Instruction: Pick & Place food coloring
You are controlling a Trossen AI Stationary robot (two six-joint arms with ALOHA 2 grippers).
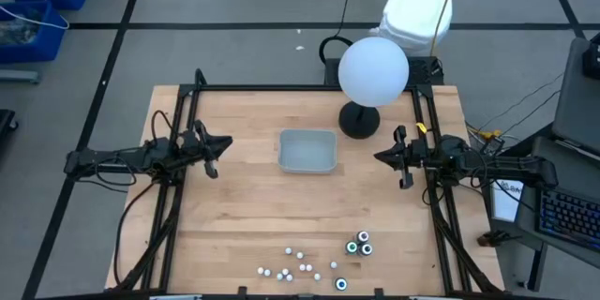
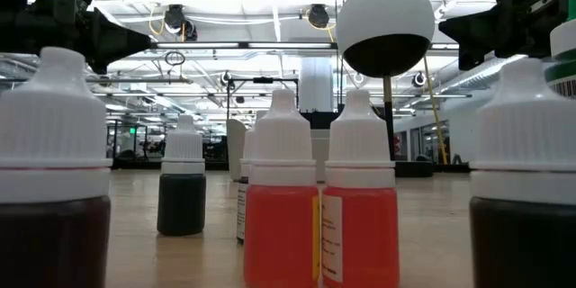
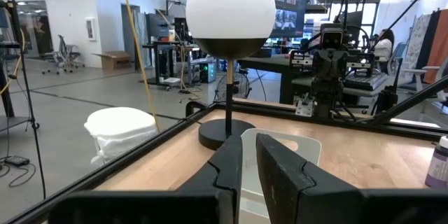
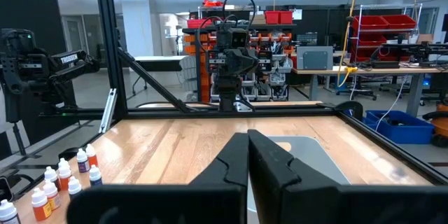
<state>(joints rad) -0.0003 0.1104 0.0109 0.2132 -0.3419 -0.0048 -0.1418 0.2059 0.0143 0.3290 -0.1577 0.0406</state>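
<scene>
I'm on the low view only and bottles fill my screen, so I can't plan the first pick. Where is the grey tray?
Observer: The grey tray sits mid-table, between the two arms, beside the white globe lamp.
Operator: Is anything in it?
Observer: No bottles show in it; the food coloring bottles are all clustered at the table's edge opposite the lamp.
Operator: Are the hands carrying anything?
Observer: No. The left hand and the right hand flank the tray, both empty, the right one shut.

Both arms are matte black, built of chunky jointed segments with black cables trailing along them, each ending in a pincer of two dark, angular, wedge-shaped fingers (image 3: 280,171).
</scene>
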